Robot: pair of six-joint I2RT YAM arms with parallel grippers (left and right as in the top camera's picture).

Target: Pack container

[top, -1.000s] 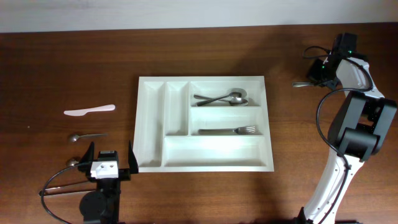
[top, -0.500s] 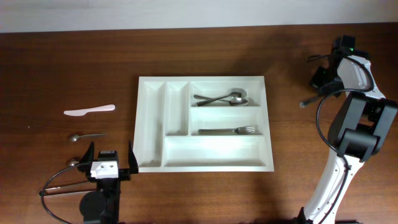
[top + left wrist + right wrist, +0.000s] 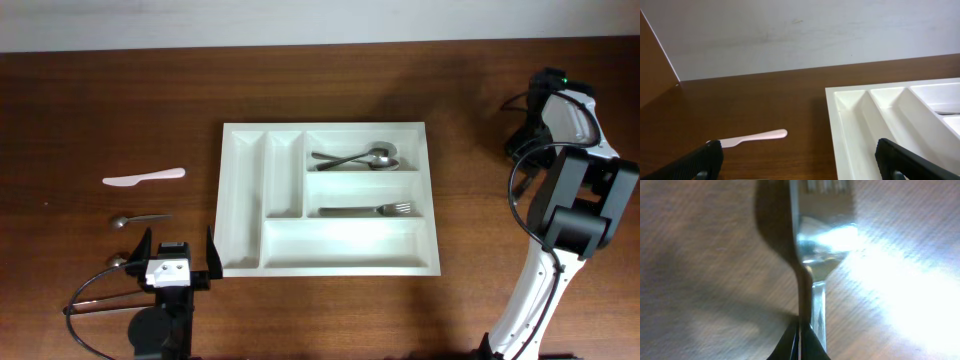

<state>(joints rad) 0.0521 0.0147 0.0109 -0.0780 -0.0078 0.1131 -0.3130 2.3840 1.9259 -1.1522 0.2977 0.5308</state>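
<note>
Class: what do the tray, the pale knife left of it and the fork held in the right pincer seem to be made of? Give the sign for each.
Tray: likely plastic, white, with smooth moulded walls and a soft sheen.
Pale knife: probably plastic, matte pinkish-white, no glint.
Held fork: metal, polished, with a bright mirror-like glare.

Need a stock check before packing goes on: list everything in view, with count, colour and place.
container: one, white, table centre.
spoons in container: two, silver, far wide compartment.
fork in container: one, silver, middle wide compartment.
plastic knife: one, pale, table left of container.
loose spoons: two, silver, nearer than the knife.
metal pieces: two, silver, table's near left, partly hidden.
held fork: one, silver, clamped at its handle.
table: one, brown wood.
left gripper: open, empty.
right gripper: shut on held fork.
</note>
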